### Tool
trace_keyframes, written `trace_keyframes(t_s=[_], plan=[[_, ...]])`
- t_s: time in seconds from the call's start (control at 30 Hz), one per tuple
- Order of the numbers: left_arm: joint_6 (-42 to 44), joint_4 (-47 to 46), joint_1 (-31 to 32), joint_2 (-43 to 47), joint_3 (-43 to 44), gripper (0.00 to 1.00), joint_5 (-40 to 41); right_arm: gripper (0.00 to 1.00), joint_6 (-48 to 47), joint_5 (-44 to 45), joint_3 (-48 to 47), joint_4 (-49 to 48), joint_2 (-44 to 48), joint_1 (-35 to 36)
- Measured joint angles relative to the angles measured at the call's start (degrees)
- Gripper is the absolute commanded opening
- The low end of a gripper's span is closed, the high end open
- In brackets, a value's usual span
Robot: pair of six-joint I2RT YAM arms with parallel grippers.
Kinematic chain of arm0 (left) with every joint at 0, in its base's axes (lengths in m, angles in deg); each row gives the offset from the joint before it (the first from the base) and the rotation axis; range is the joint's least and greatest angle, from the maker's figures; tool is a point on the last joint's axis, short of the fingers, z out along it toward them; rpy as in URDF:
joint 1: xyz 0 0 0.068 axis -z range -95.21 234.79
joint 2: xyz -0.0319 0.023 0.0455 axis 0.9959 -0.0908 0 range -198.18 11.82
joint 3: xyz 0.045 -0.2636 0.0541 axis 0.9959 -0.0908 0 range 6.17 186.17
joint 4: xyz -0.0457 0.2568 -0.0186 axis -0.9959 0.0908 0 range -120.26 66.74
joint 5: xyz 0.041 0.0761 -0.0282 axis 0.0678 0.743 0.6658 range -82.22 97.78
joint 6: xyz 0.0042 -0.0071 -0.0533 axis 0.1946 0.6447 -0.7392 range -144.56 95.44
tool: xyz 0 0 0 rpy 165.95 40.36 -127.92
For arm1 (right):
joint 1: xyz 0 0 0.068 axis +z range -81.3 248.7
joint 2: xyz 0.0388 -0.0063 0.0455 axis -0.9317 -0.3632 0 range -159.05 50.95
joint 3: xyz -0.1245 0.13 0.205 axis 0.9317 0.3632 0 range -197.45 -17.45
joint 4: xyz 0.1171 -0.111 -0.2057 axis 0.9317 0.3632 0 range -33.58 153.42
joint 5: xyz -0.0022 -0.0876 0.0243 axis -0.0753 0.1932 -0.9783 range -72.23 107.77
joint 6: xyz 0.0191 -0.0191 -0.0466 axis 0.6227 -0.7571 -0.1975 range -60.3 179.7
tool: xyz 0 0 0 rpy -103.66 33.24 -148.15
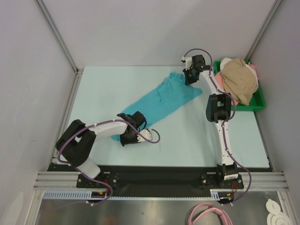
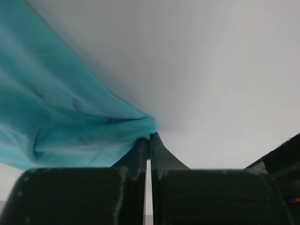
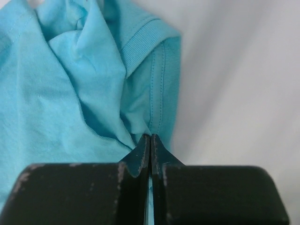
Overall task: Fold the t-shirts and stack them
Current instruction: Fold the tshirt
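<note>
A teal t-shirt [image 1: 161, 98] lies stretched diagonally across the pale table, from near left to far right. My left gripper [image 1: 123, 137] is shut on its near-left end; in the left wrist view the teal cloth [image 2: 70, 122] bunches into the closed fingertips [image 2: 150, 137]. At the far-right end my right gripper [image 1: 189, 78] is shut on the sleeve hem; the right wrist view has the ribbed teal hem [image 3: 159, 89] pinched at the gripper [image 3: 150, 137]. A tan t-shirt [image 1: 239, 79] lies heaped over pink and white cloth [image 1: 252, 68].
A green plastic tray [image 1: 257, 104] at the far right edge holds the heap of shirts. Grey walls and metal frame posts [image 1: 56, 33] enclose the table. The black rail [image 1: 154, 176] with the arm bases runs along the near edge.
</note>
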Motion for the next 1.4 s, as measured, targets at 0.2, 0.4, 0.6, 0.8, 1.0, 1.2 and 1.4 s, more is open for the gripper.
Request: trace_keyframes(t_s=[0.2,0.4,0.6,0.8,1.0,1.2,1.4], plan=[[-2.5,1.6,7.7,-1.9,1.3,0.01,2.0,0.0,0.4,0.1,-2.4,-2.8,-1.5,0.7],[-3.3,4.1,14.6,-3.7,4.0,0.0,-1.5,0.0,0.4,1.0,-4.2,-6.1,-3.1,2.0],[-3.8,4.8,22.3,-7.4,9.8,0.0,-11.6,0.0,0.1,2.6,-4.4,-7.8,-4.0,3.3],[-4.3,6.9,27.0,-13.3,16.8,0.0,-15.3,0.0,0.0,3.1,-5.4,-8.6,-4.0,4.4],[-4.3,9.2,28.5,-18.8,24.2,0.01,-17.6,0.0,-0.1,3.1,-7.0,-9.9,-5.1,4.7],[-4.1,8.5,30.8,-22.4,30.3,0.02,-19.3,0.0,-0.5,3.4,-7.4,-11.5,-6.8,4.7],[-4.6,7.5,31.8,-22.6,32.3,0.61,-20.8,0.39,0.5,4.7,-8.6,-11.8,-7.0,4.9]])
